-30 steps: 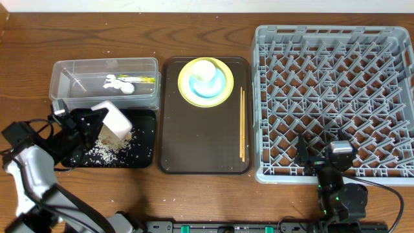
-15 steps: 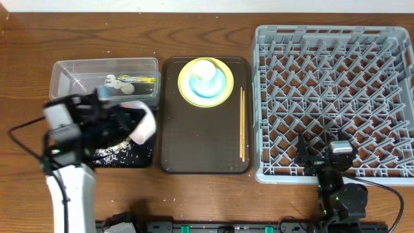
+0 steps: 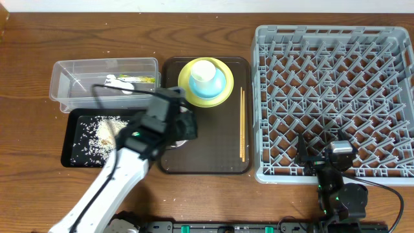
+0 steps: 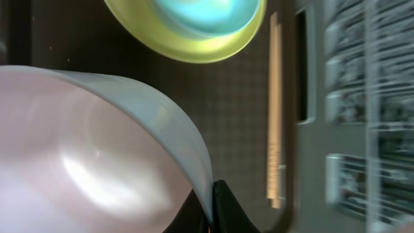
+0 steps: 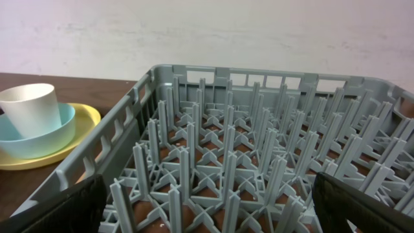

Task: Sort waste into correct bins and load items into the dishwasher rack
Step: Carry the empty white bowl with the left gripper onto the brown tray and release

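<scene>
My left gripper (image 3: 176,123) is shut on the rim of the white bowl (image 3: 188,130) and holds it over the left part of the dark brown serving tray (image 3: 213,155). In the left wrist view the bowl (image 4: 84,162) fills the left side, its rim pinched at my gripper (image 4: 212,195). The yellow plate (image 3: 224,92) carries the light blue bowl (image 3: 217,86) and the white cup (image 3: 202,71). The chopsticks (image 3: 242,123) lie at the tray's right. Rice scraps lie in the black tray (image 3: 71,152). My right gripper (image 3: 323,157) is open and empty over the front edge of the grey rack (image 3: 333,39).
The clear tub (image 3: 65,71) behind the black tray holds the white tissue (image 3: 118,83) and the snack wrapper (image 3: 143,79). The right wrist view shows the rack's upright pegs (image 5: 226,162), with the cup (image 5: 29,107), blue bowl and plate to its left.
My left arm has swung right from over the black tray, carrying the white bowl to above the brown tray. Rice now lies uncovered in the black tray. The right arm has not moved.
</scene>
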Controlling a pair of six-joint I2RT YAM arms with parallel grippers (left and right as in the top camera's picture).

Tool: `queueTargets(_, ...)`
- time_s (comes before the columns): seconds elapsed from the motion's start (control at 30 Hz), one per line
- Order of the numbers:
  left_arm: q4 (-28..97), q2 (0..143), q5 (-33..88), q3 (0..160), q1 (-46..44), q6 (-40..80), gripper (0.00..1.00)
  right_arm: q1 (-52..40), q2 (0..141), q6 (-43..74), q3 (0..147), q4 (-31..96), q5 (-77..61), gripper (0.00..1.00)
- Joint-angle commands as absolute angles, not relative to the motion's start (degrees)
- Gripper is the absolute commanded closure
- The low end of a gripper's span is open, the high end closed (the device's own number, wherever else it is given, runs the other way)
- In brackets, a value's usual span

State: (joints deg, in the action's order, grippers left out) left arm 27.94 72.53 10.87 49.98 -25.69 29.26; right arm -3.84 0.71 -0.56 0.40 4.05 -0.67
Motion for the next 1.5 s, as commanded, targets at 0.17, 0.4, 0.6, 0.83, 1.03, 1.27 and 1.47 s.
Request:
queueTargets(0.17, 24.67, 80.82, 3.2, 51.4, -28.86, 29.65, 0.94, -4.36, 0.64, -0.93, 0.32, 4.27, -0.91, 0.01)
queueTargets(0.4, 22.92, 84.64, 3.4, 51.4, -29.5, 29.67, 0.94, -4.36, 0.64, -0.93, 0.32, 4.27, -0.91, 0.01)
queueTargets(0.6, 21.91, 87.09, 3.49, 51.4, -30.39, 29.69, 0.94, -4.36, 0.64, -0.93, 0.32, 4.29, -0.91, 0.01)
queueTargets(0.83, 21.3, 87.48, 3.64, 51.4, -31.59, 29.93, 0.94, -4.36, 0.64, -0.93, 0.32, 4.27, -0.91, 0.01)
queueTargets(1.03, 21.28, 87.48, 3.88, 51.4, -31.59, 29.91, 0.92, -4.36, 0.64, -0.93, 0.32, 4.27, -0.91, 0.01)
queueTargets(1.27, 21.32, 87.48, 4.1, 51.4, -31.59, 29.93, 0.78, -4.36, 0.64, -0.93, 0.32, 4.27, -0.91, 0.01)
queueTargets(1.47, 21.34, 87.46, 4.01, 51.4, -31.57, 29.89, 0.75, -4.36, 0.64, -0.93, 0.32, 4.27, -0.91, 0.01)
